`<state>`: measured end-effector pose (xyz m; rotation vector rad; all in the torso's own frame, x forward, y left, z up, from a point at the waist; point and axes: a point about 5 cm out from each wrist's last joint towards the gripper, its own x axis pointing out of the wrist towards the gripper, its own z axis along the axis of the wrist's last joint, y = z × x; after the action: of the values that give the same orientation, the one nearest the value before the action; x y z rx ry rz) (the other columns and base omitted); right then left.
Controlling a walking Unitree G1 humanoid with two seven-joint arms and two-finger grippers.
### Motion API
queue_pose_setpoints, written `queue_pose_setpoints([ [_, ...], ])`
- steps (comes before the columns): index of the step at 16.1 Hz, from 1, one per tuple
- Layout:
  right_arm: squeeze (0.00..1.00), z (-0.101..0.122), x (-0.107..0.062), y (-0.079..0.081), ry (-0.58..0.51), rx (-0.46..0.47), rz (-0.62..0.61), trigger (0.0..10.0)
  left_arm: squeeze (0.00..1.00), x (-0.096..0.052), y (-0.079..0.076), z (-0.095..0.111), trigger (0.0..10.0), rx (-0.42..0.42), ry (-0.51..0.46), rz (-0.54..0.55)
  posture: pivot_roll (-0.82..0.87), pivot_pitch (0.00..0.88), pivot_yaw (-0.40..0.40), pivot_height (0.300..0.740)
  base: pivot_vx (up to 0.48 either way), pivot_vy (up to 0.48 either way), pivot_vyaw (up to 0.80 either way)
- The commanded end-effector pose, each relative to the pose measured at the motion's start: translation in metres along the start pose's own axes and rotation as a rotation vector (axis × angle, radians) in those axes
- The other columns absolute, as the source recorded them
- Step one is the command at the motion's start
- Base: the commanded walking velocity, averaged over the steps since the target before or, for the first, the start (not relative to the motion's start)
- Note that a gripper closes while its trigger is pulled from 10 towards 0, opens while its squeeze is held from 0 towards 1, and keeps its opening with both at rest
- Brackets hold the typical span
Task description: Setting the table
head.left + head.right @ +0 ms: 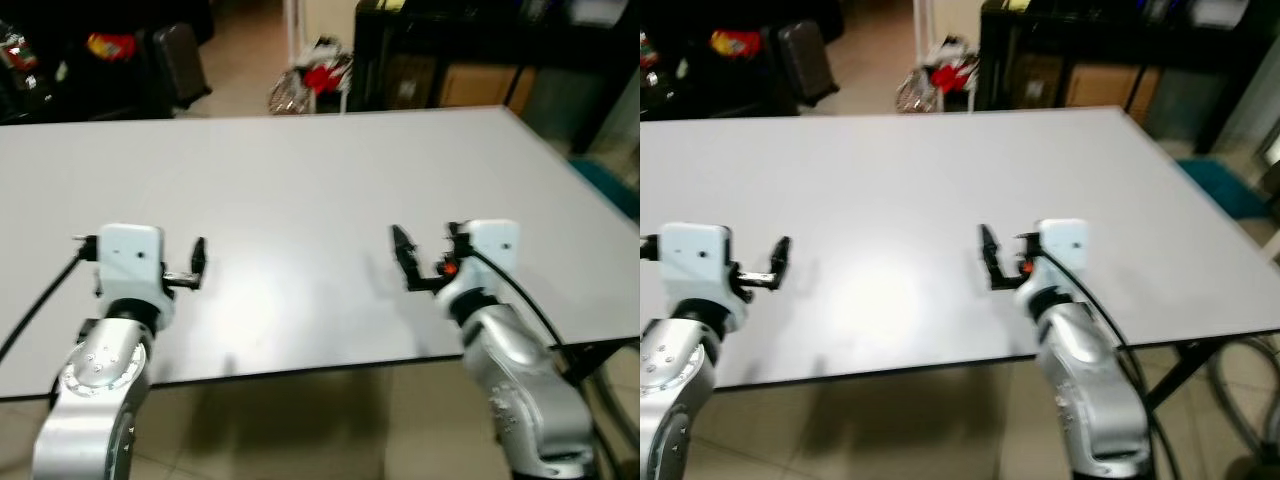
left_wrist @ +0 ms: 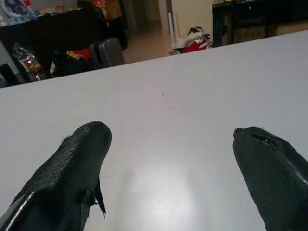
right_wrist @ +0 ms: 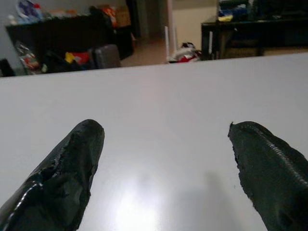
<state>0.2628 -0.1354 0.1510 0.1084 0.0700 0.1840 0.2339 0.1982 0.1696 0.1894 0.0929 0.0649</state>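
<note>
A bare pale grey table spreads in front of me, and no dishes or cutlery lie on it. My left gripper hovers well above the table's near edge on the left. It is open with nothing between its black fingers. My right gripper hovers at the same height over the near edge on the right. It is open too, and the gap between its fingers is empty.
Beyond the far edge stand a black cabinet, a red and white bundle on the floor and a dark suitcase. A teal object lies past the table's right edge. Cables hang by the near right table leg.
</note>
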Motion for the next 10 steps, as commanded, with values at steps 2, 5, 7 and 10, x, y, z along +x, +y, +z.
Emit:
queue_pose_setpoints([
  [2,0.0,0.0009,0.0018,0.0063,-0.009,0.007,0.032,10.0,0.0,-0.0016,0.0056,0.0004,10.0,0.013,0.0,0.017,-0.09,0.0,0.031,0.74,0.0,0.298,0.0],
  [5,0.0,0.0012,0.0029,0.01,-0.011,-0.013,0.064,10.0,0.0,-0.0026,0.0065,0.0008,10.0,0.011,-0.001,0.022,-0.08,0.0,0.025,0.74,0.0,0.3,0.17],
  [7,0.0,0.0009,0.004,0.012,-0.013,-0.009,0.082,10.0,0.0,-0.0037,0.0059,0.0015,10.0,0.011,-0.004,0.023,-0.08,0.0,0.021,0.74,0.0,0.313,0.8],
  [10,0.0,0.0004,0.0051,0.014,-0.014,-0.003,0.093,10.0,0.0,-0.005,0.0075,0.0017,10.0,0.016,-0.005,0.03,-0.07,0.0,0.015,0.74,0.0,0.311,0.8],
])
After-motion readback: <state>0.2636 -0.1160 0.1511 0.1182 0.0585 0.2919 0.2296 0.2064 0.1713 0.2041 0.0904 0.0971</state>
